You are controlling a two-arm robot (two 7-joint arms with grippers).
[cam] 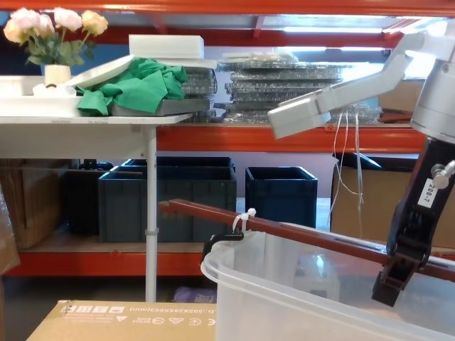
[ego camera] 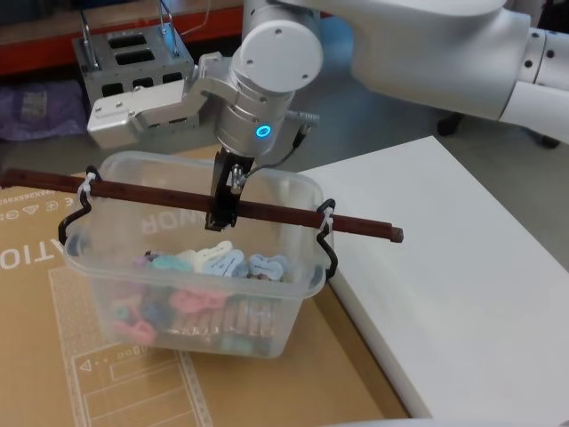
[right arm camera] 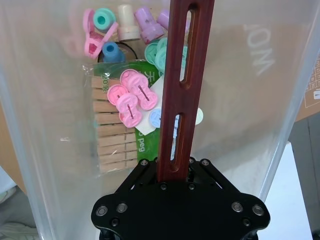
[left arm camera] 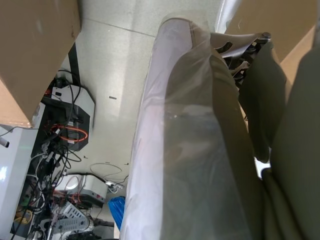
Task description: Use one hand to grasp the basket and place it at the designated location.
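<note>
The left arm appears parked away from the work. The basket sits over the cardboard box; I cannot tell whether it has left it. The right claw pinches the bar handle near mid-length, probably so the load of pegs hangs level. The white table lies just beside the basket and looks like the likely destination.

The basket, with pegs inside, is over the cardboard box, the table just right of it.
</note>
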